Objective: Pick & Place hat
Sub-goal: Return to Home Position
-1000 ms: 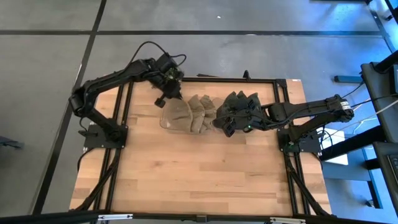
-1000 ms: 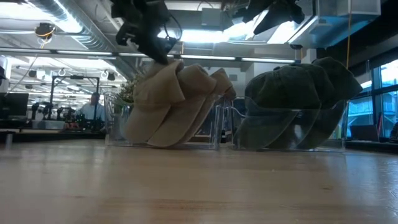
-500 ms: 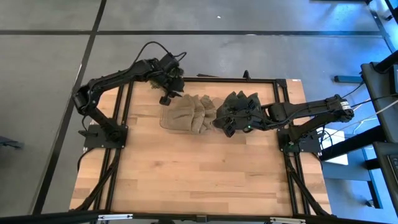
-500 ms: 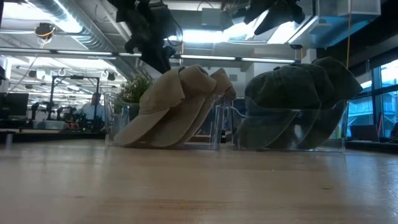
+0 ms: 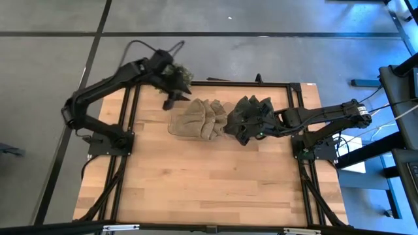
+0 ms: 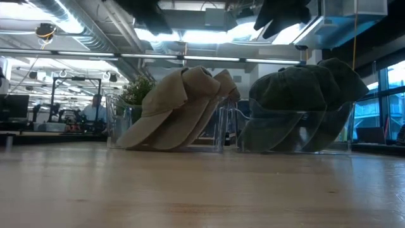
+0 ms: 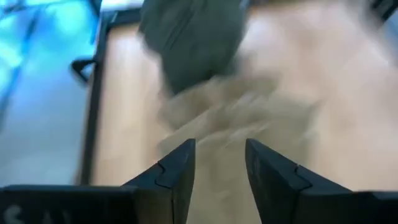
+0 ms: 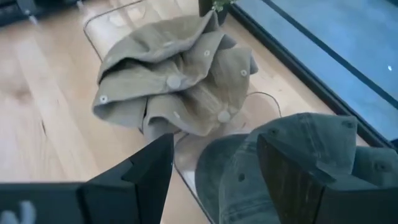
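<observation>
The pale wooden bench [image 5: 196,183] carries two clear bins side by side. The left transparent bin [image 6: 114,130] holds a stack of tan-brown fabric caps [image 5: 201,119] and the right transparent bin [image 6: 345,139] holds dark olive-black caps [image 5: 255,111]. The left gripper [image 5: 171,100] hangs raised beside the tan stack's outer end, fingers apart and empty, with the caps lying toward the bench's middle from it, so I judge a retreat outward is unobstructed. The right gripper [image 5: 240,135] hovers over the dark caps, fingers spread wide on nothing.
</observation>
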Controlling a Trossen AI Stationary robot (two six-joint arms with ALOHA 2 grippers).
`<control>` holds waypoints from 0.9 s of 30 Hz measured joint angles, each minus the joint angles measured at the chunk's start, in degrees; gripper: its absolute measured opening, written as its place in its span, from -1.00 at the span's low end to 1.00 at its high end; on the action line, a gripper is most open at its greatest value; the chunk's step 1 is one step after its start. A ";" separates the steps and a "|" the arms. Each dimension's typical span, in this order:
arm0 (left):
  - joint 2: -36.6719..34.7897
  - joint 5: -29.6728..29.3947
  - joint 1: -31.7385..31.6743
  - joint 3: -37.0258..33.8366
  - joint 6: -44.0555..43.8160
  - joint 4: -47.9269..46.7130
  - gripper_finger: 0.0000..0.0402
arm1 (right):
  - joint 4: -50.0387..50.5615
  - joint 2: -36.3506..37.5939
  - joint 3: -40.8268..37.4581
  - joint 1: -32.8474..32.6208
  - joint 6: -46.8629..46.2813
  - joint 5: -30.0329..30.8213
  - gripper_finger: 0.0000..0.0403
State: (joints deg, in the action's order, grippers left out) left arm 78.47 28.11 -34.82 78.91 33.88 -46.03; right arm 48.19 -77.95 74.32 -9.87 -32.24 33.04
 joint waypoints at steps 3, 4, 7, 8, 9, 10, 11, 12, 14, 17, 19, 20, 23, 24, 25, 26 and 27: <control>-5.15 7.78 -0.66 -0.44 -7.12 -0.21 -0.33 | 0.15 0.00 0.00 -0.73 -1.63 1.36 0.15; -7.12 8.69 -0.51 -1.20 -8.98 0.00 -0.33 | 0.24 0.01 -0.01 -1.22 -0.50 1.44 0.15; -13.77 8.59 0.77 -5.06 -14.77 1.47 -0.32 | 1.06 2.32 -2.07 -3.14 0.06 1.24 0.15; -16.39 7.66 1.58 -6.99 -17.42 3.40 -0.31 | 0.75 3.88 -3.54 -3.72 -0.51 0.94 0.15; -19.12 6.26 2.50 -9.13 -20.23 5.91 -0.31 | 0.13 5.75 -5.53 -4.42 -1.18 0.91 0.15; -22.07 4.33 3.56 -11.57 -23.13 8.99 -0.31 | -0.66 7.83 -7.70 -5.04 -1.94 0.90 0.15; -25.20 2.13 4.66 -14.15 -26.02 12.35 -0.31 | -2.07 10.07 -10.11 -5.65 -2.01 0.78 0.15; -28.33 -0.28 5.89 -16.93 -28.99 15.85 -0.31 | -4.43 12.44 -12.33 -6.34 -1.85 0.23 0.15; -34.56 -4.04 8.70 -22.43 -34.61 22.30 -0.32 | -9.44 18.01 -16.35 -7.59 -0.52 -1.78 0.15; -42.92 -9.12 13.15 -30.60 -41.44 31.18 -0.33 | -16.59 25.68 -21.21 -9.00 2.16 -4.48 0.15; -47.56 -13.45 16.18 -35.83 -44.36 36.29 -0.33 | -19.51 30.43 -24.09 -9.64 4.47 -6.98 0.15; -49.53 -15.63 17.58 -38.15 -45.37 38.09 -0.33 | -21.11 32.62 -25.51 -9.95 5.55 -8.71 0.15; -54.29 -22.01 21.99 -45.02 -47.05 42.89 -0.32 | -25.87 38.86 -30.50 -10.67 8.62 -15.57 0.15; -55.41 -23.81 23.34 -47.04 -47.55 44.26 -0.32 | -28.04 40.58 -32.29 -10.72 8.99 -17.31 0.15; -56.22 -25.72 24.65 -48.79 -48.13 45.72 -0.31 | -30.48 42.25 -34.25 -10.75 9.33 -18.86 0.15; -56.87 -27.65 25.94 -50.22 -48.19 46.44 -0.31 | -32.42 43.90 -36.27 -10.75 9.77 -20.28 0.15; -57.41 -29.89 27.12 -51.48 -48.21 46.50 -0.31 | -34.44 45.17 -38.18 -10.75 10.04 -21.39 0.15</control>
State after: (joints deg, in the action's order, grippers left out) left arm 21.06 -1.78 -7.69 27.43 -14.33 0.47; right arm 13.75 -32.78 36.15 -20.62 -22.20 11.66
